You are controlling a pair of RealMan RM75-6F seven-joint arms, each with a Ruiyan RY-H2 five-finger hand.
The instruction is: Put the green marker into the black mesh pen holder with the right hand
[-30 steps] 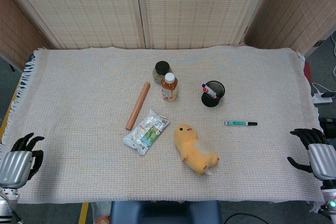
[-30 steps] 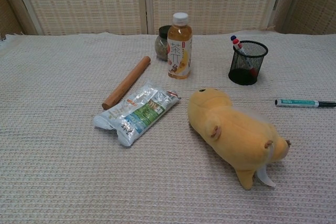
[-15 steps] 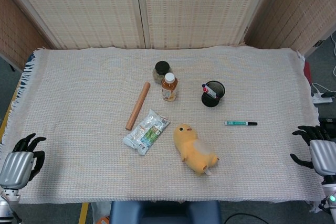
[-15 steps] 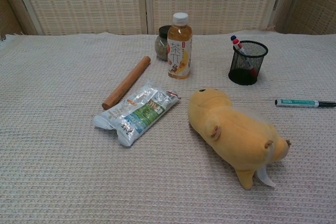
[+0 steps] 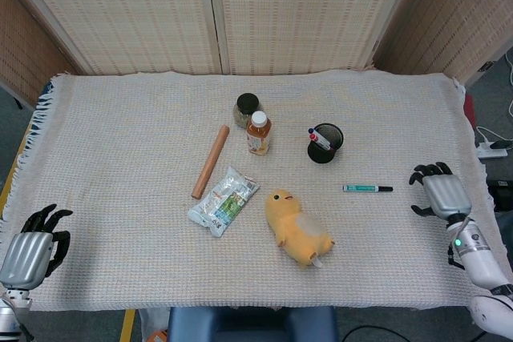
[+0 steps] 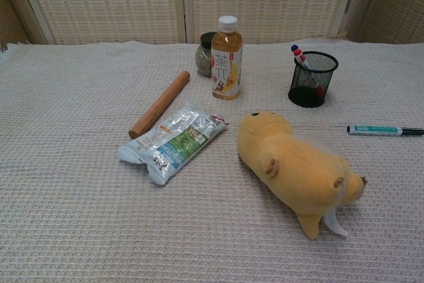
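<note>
Green marker (image 5: 367, 188) with black cap lies flat on the cream woven cloth covering the desk (image 5: 120, 134), just right-front of the black mesh pen holder (image 5: 325, 142), not touching it; cap end points away from the holder toward the right edge. In the chest view the same marker (image 6: 384, 130) sits right-front of the holder (image 6: 313, 79). Holder stands upright, a red-and-white pen leaning inside it.

Right hand (image 5: 438, 191) hovers over the cloth right of the marker, well apart from it, dark fingers (image 5: 426, 171) spread and slightly curled, holding nothing. Left hand (image 5: 30, 244) is far left of the holder at the near left corner of the desk, fingers spread, empty. Neither hand shows in the chest view.

Left of the holder: amber tea bottle with white cap (image 5: 257, 133), upright, and a dark-lidded glass jar (image 5: 246, 109) just behind it. Further left a wooden rolling pin (image 5: 210, 161) lies diagonal. Front-left of the holder, a silver snack packet (image 5: 224, 200) and a yellow plush animal (image 5: 297, 227) lie on their sides.
</note>
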